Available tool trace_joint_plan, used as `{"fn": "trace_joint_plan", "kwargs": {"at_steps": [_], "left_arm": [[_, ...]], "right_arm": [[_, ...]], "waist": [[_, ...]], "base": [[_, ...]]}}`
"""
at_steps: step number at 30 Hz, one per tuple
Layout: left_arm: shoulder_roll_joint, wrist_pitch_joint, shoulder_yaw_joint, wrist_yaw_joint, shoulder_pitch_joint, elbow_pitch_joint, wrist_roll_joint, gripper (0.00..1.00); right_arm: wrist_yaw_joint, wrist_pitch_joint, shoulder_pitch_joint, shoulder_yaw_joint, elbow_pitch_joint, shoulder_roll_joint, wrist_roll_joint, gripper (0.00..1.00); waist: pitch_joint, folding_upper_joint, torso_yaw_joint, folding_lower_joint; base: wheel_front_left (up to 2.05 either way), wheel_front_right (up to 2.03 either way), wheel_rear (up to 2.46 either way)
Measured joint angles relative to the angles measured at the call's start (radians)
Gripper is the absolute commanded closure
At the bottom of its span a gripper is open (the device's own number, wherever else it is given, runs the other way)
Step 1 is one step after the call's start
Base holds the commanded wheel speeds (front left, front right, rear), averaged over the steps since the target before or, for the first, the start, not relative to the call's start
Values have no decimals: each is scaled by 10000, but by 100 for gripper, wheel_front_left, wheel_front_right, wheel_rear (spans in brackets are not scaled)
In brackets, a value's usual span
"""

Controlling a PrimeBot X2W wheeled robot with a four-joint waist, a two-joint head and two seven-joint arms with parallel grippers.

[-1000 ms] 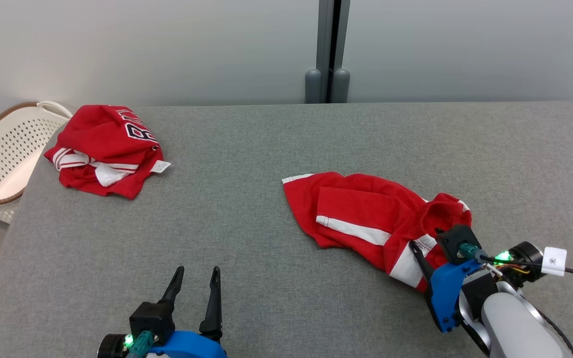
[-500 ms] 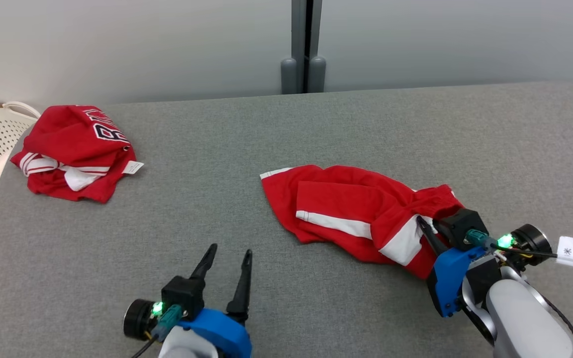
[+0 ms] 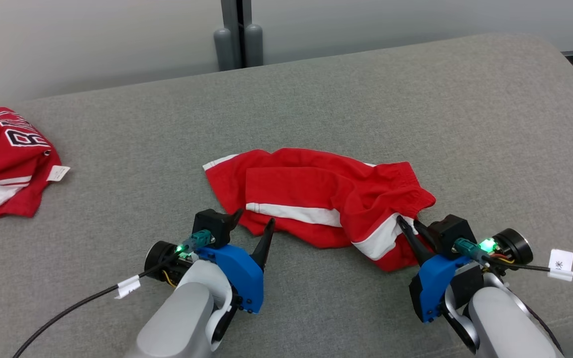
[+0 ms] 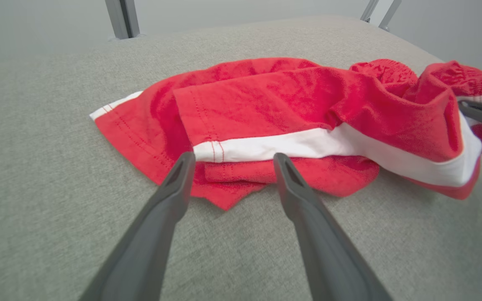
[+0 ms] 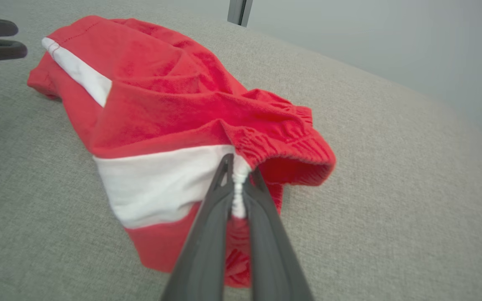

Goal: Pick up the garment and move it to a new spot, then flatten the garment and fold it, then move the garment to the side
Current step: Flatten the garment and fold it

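Observation:
Red shorts with a white side stripe lie crumpled mid-table on the grey surface. My right gripper is shut on the elastic waistband at the shorts' right end; the right wrist view shows the white seam pinched between its tips and the shorts spreading away to the left. My left gripper is open, its tips at the near hem of the shorts' left end. In the left wrist view the open gripper straddles the stripe's end on the shorts.
A second red garment with lettering and a white tag lies bunched at the table's left. A grey post stands behind the table's far edge. The table's rounded right corner is at the upper right.
The head camera has swung right and down. My left gripper has advanced, still open, to the shorts' near left hem. The right gripper has just shut on the waistband, and the shorts lie more stretched out.

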Motion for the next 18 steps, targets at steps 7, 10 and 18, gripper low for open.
{"fn": "trace_joint_plan", "kwargs": {"at_steps": [7, 10, 18], "left_arm": [[0, -278, -38, 21, -765, 1296, -389, 0], [-4, -407, -171, 12, -933, 1597, -602, 0], [0, -677, -646, -61, -1283, 2059, -1273, 0]], "right_arm": [[0, -284, -169, 75, 161, 211, -17, 100], [0, -382, -252, 71, 268, 265, -25, 100], [0, -606, -363, 65, 525, 393, -29, 100]], "waist": [[296, 0, -459, 0], [346, 0, -558, 0], [456, 0, -739, 0]], "base": [[0, 0, 0], [0, 0, 0], [0, 0, 0]]}}
